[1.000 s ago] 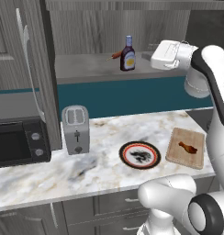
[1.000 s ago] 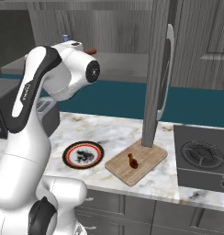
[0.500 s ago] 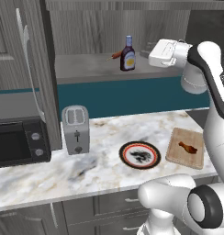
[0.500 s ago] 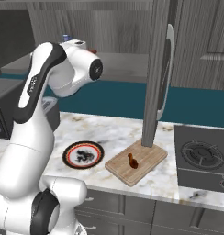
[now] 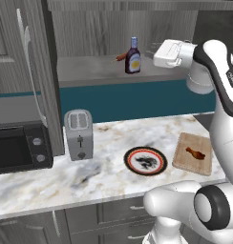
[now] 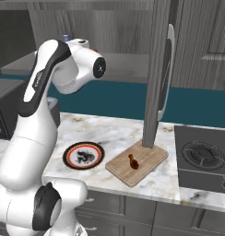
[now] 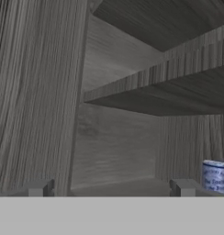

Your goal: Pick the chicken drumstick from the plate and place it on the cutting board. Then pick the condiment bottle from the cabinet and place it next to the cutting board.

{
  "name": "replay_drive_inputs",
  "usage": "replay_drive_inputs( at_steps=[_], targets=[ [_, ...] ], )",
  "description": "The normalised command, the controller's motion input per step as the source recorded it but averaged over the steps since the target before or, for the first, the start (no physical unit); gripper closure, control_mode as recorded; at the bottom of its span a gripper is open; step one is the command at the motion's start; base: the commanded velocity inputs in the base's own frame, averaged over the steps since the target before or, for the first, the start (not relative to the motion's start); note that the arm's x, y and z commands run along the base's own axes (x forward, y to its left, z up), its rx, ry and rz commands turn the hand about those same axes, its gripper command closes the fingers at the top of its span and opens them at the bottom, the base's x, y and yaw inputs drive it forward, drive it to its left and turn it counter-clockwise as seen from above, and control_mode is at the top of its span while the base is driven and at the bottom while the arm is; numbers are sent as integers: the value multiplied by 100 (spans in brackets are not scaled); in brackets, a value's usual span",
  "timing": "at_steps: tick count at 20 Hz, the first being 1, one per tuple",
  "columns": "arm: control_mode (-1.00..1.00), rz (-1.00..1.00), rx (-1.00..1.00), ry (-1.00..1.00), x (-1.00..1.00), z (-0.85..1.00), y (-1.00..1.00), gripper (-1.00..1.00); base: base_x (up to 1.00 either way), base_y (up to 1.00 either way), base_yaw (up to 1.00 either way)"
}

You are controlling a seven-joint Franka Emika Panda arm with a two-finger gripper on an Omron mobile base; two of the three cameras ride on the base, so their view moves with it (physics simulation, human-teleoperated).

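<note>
left base view: sausage stick (image 5: pixel 119 58) touching condiment bottle (image 5: pixel 132 56).

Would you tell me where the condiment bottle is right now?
In the left base view the condiment bottle stands upright on the cabinet shelf, beside a thin red stick, with the open gripper to its right.

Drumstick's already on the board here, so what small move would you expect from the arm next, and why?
Probably swing the open tool left toward the condiment bottle on the cabinet shelf. The chicken drumstick lies on the cutting board, and the tool sits at shelf height, right of the bottle and apart from it.
</note>
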Motion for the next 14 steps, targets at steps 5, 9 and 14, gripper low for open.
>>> replay_drive_inputs(
  at_steps=[5, 9, 14],
  targets=[
    [-100, 0, 0, 0, 10, 0, 0, -100, 0, 0, 0],
    [-100, 0, 0, 0, 15, 0, 0, -100, 0, 0, 0],
    [-100, 0, 0, 0, 16, 0, 0, -100, 0, 0, 0]
  ],
)
